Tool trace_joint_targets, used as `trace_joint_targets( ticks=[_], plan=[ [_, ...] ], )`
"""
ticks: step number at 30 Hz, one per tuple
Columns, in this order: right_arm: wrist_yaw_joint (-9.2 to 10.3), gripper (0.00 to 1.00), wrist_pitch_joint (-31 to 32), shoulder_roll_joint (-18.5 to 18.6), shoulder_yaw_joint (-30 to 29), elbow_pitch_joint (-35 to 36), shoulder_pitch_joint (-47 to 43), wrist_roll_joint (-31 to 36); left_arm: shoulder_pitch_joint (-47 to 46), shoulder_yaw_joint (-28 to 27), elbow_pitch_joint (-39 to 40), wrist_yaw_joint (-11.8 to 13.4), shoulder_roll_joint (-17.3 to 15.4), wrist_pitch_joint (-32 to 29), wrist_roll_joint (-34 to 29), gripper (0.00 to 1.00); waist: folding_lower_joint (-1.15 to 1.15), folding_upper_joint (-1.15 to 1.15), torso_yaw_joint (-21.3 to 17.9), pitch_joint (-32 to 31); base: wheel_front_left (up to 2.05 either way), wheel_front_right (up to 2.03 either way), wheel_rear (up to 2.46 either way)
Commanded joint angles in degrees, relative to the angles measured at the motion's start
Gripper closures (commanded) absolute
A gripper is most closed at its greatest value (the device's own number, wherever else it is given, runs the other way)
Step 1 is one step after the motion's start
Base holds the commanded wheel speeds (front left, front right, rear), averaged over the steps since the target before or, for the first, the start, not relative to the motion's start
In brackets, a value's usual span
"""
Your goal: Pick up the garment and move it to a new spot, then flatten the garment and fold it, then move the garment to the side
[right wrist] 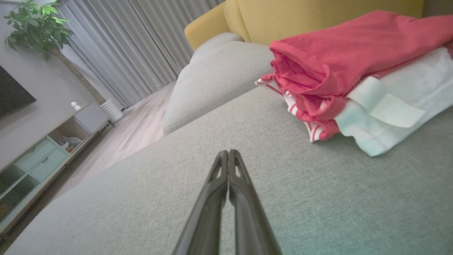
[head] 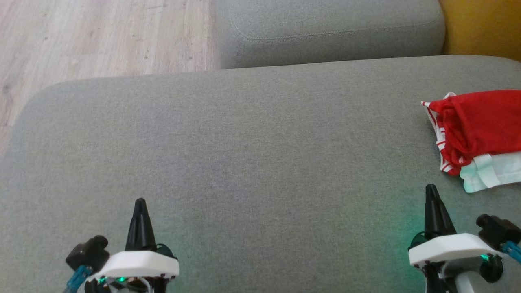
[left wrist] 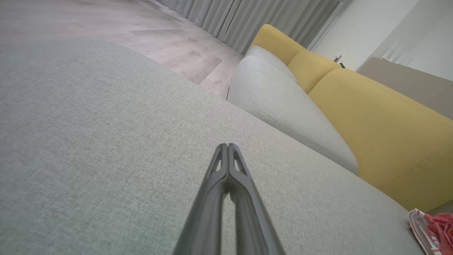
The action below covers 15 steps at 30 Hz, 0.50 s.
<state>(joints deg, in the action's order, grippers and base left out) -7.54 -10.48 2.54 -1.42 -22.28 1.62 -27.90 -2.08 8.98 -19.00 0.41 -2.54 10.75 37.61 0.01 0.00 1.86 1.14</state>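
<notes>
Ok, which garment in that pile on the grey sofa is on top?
The plain red fabric garment. It lies over the pale white garment and the red-and-white striped one peeking out beneath.

Red-and-white garment [head: 476, 130], folded, lying flat

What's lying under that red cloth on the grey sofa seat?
Beneath the crumpled red fabric garment, a folded white cloth and a red-and-white striped edge peek out. Whatever lies deeper is covered.
</notes>
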Motion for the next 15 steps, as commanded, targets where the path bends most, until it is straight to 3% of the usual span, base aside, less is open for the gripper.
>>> trace_joint_targets(
  ticks=[1,15],
  plan=[
    [0.01,1.0,0.47,0.12,-0.25,2.23,2.44,-1.67,-2.7,-1.29,2.09,-0.64,-0.09,-0.26,1.28,1.0,0.0,0.0,-0.02,-0.01,0.0,0.0,0.0],
    [0.02,1.0,2.77,0.15,-0.93,3.07,2.73,-10.4,-2.9,-3.27,2.48,-1.65,-0.13,-2.62,8.71,1.0,0.0,0.0,-0.28,-0.15,0.0,0.0,0.0]
  ],
)
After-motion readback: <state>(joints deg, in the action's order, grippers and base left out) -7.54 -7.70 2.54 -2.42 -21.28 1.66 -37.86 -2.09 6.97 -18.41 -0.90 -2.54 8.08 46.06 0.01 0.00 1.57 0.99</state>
